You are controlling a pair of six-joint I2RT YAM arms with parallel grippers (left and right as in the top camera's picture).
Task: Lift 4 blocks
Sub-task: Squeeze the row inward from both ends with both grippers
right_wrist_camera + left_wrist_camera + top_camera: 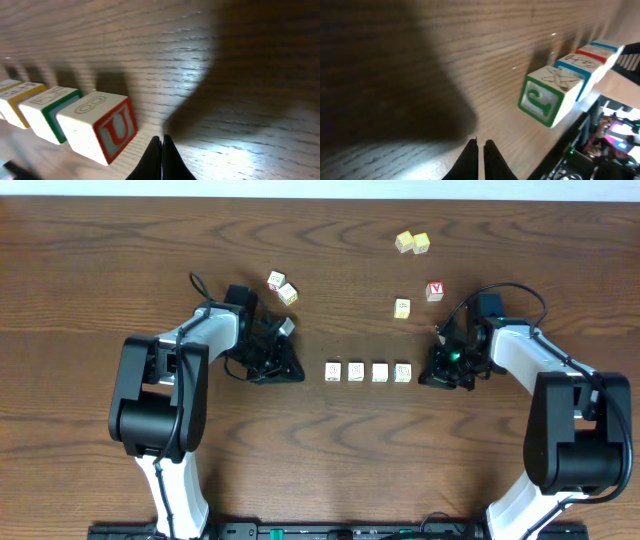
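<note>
Blocks (356, 371) — prints seemingly illegible (too small overhead).

the table (330, 470) is dark brown wood with a fine, visible grain. it is mostly matt and takes a soft sheen where light falls on it in the wrist views. the blocks (356, 371) look like smooth painted wood with cream, faintly satin faces. the green-edged block (547, 97) and the u block (100, 127) carry raised letters and rims. the arm shells (150, 420) are glossy black and white plastic. the left gripper (480, 146) and right gripper (160, 139) have smooth, dull black fingers.
</note>
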